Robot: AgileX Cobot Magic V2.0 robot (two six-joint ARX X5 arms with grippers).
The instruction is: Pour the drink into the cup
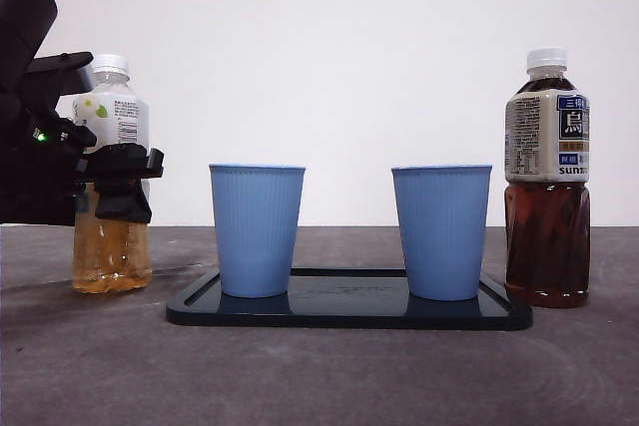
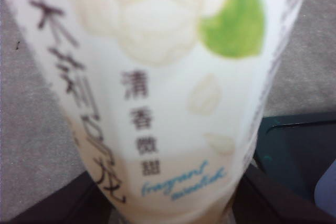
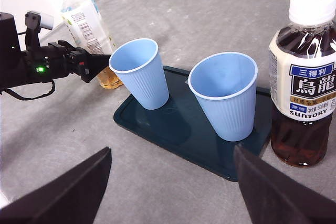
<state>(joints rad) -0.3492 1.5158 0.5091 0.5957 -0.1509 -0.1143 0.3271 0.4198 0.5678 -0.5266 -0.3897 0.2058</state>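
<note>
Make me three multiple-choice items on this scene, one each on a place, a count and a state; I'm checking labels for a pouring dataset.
1. Where do the blue cups stand?
A. On the dark tray
B. On the bare table
C. Stacked beside the dark tea bottle

2. How many bottles are on the table?
A. One
B. Two
C. Three

3. What is the left gripper doing?
A. Hanging open above the tray
B. Closing its jaws around the pale tea bottle
C. Holding a cup

Answers:
1. A: both the left cup and the right cup rest on the tray.
2. B: only the pale tea bottle and the dark tea bottle show.
3. B: the left gripper has its jaws on either side of the pale tea bottle, which fills the left wrist view.
</note>
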